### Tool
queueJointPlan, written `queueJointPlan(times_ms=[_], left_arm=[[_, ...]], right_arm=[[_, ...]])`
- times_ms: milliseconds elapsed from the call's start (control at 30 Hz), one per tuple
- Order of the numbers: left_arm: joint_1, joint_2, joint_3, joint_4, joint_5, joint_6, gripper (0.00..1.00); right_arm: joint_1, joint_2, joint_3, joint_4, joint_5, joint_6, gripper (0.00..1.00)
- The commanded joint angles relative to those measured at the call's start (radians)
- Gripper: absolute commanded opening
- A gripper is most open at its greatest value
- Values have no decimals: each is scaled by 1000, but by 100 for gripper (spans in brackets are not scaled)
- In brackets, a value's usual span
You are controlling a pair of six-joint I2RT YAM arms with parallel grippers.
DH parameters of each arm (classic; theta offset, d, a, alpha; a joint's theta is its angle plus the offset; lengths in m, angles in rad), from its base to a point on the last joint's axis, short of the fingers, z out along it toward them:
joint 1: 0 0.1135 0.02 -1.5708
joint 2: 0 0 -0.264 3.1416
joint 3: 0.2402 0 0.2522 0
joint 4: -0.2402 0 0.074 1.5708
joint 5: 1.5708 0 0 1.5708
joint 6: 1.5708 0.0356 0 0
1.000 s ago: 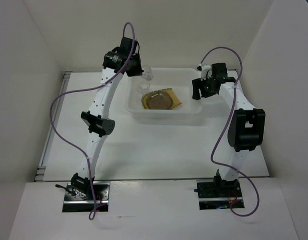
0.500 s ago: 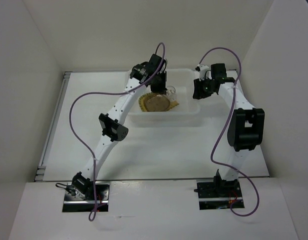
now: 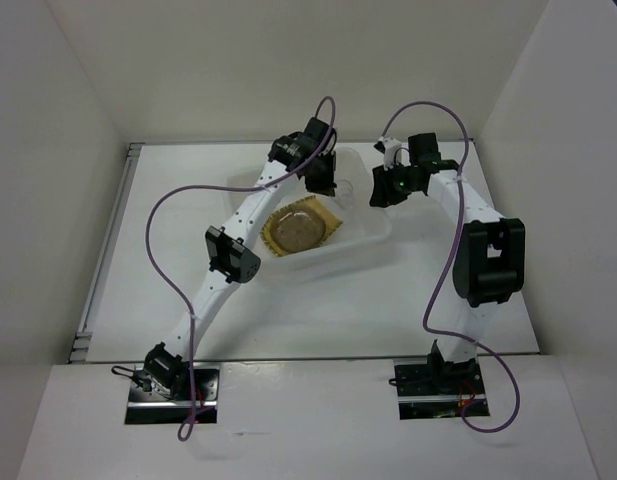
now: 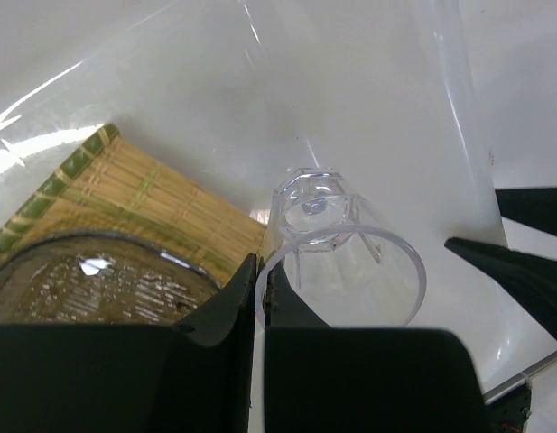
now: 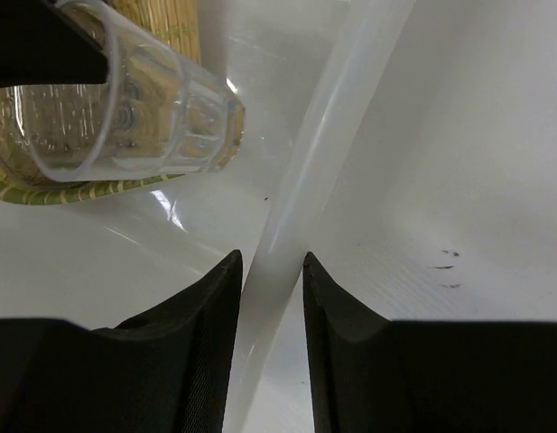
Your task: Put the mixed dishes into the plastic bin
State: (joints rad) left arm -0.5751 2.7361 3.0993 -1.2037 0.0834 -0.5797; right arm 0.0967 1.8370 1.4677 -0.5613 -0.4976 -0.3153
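My left tool (image 4: 260,275) is clamped shut on the wall of the clear cup (image 4: 337,248), pinching it at the lip. The cup is tipped over with its mouth towards the wrist and its faceted base pointing into the plastic bin (image 3: 338,248). It hangs inside the bin, just beside the straight edge of the fan-shaped plate (image 4: 143,194). I cannot tell whether it touches the floor. The plate lies flat on the bin floor with a smoky-grey dish (image 4: 88,280) sitting on it.

My right tool (image 5: 273,266) straddles the bin's right-hand rim, one finger inside and one outside, both pressed against the rolled edge, so it is gripping the bin. From that wrist the cup's base is near the rim but apart from it, which leaves little room between the two tools.

From above, the bin sits askew on the worktop (image 3: 318,300), its near edge slanting up to the right. A broad stretch of white worktop lies between it and the arm bases. The left arm stretches diagonally from its base across to the bin, wrist bent down over the far half. The right arm stands tall at its elbow, with the forearm reaching back and left to the rim.
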Motion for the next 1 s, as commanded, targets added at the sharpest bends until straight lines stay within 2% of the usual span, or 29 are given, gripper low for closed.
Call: queueJointPlan(times_ms=[0, 167, 233, 367, 467, 500, 533, 633, 667, 800, 967], left_arm=[[-5, 28, 36, 7, -25, -23, 3], [-14, 65, 36, 7, -43, -35, 3], [-23, 74, 36, 7, -85, -35, 7], [-45, 74, 36, -13, -142, -23, 21], [-45, 74, 27, -23, -160, -23, 29], [-45, 74, 27, -23, -175, -14, 34], [-45, 65, 38, -36, -194, -14, 46], [-54, 34, 38, -36, -218, -14, 57], [-54, 22, 38, -36, -250, -14, 65], [-42, -73, 38, -59, -327, -14, 71], [-6, -238, 38, -79, -419, -14, 76]], right_arm=[[28, -15, -46, -101, -30, 2, 17], [47, -47, -46, -149, -30, 15, 17], [47, -58, -46, -158, -21, 5, 20], [57, -67, -46, -169, -12, -14, 36], [57, -76, -46, -178, -12, -15, 43], [57, -76, -46, -178, -12, -15, 45], [57, -85, -46, -178, -12, -15, 47], [57, -96, -37, -178, -22, -4, 53], [57, -108, -21, -178, -22, -4, 55], [57, -128, 26, -187, 16, 5, 61], [57, -160, 97, -196, 74, -4, 61]])
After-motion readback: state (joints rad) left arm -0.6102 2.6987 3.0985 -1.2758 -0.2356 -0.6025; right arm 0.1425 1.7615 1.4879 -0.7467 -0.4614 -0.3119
